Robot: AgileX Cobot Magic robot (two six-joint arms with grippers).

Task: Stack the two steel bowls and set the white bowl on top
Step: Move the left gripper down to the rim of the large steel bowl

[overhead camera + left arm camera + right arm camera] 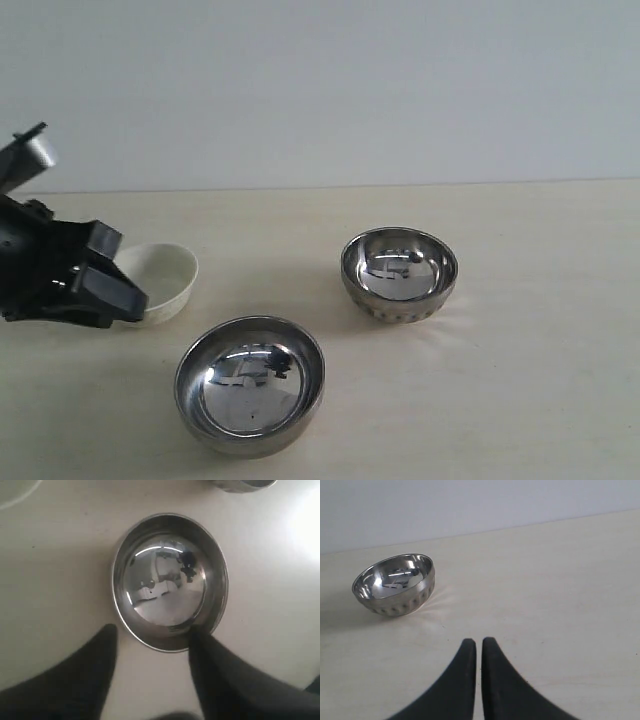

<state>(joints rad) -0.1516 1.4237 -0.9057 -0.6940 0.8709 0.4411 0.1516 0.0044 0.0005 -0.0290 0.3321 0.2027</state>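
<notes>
The wider smooth steel bowl (250, 385) stands upright at the front centre. The ribbed steel bowl (398, 272) stands upright behind it to the right. At the left the white bowl (168, 275) is partly hidden behind my left gripper (112, 288). In the left wrist view the left gripper (152, 636) is open above the table beside the smooth steel bowl (170, 580), and one fingertip (200, 640) overlaps its rim. My right gripper (479, 643) is shut and empty, a good way from the ribbed steel bowl (395, 585). It does not show in the exterior view.
All three bowls rest on a pale beige table (540, 380) with a plain light wall behind. The left wrist view catches the white bowl's rim (15, 492) and the ribbed bowl's edge (240, 484) at its borders.
</notes>
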